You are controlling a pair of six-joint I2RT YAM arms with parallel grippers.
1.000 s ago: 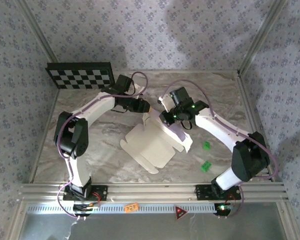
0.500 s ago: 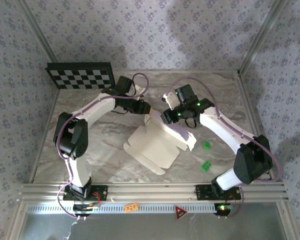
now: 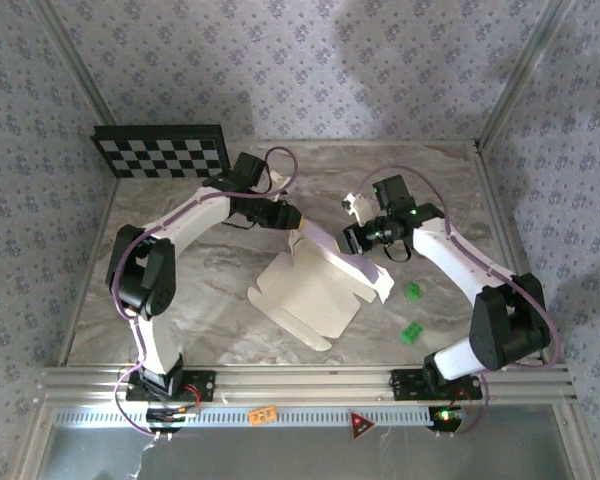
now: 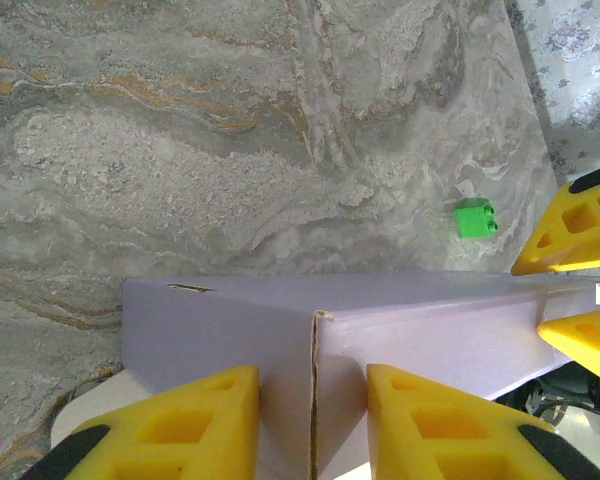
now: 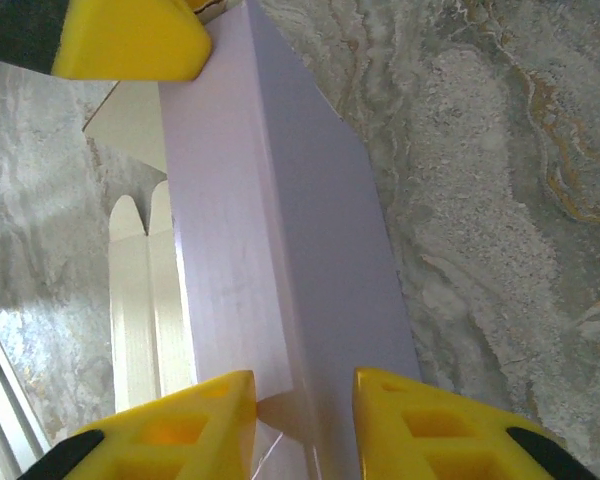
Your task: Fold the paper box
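The left end effector (image 4: 313,405) grips a raised wall of the paper box (image 3: 315,290). The right end effector (image 5: 302,410) straddles the same wall farther along; contact cannot be confirmed.

Seen from high behind the arm bases, the overhead camera takes in the whole marble table (image 3: 220,310). Both wrist cameras look steeply down, close on the paper box (image 3: 315,290) (image 4: 380,330) (image 5: 270,230), shared by all views.

Since the earlier frames, the right gripper (image 3: 355,243) has shifted toward 3 o'clock, off the middle of the paper box (image 3: 315,290). The box's raised wall (image 3: 332,250) now stands exposed; the sheet has shifted slightly toward 3 o'clock.
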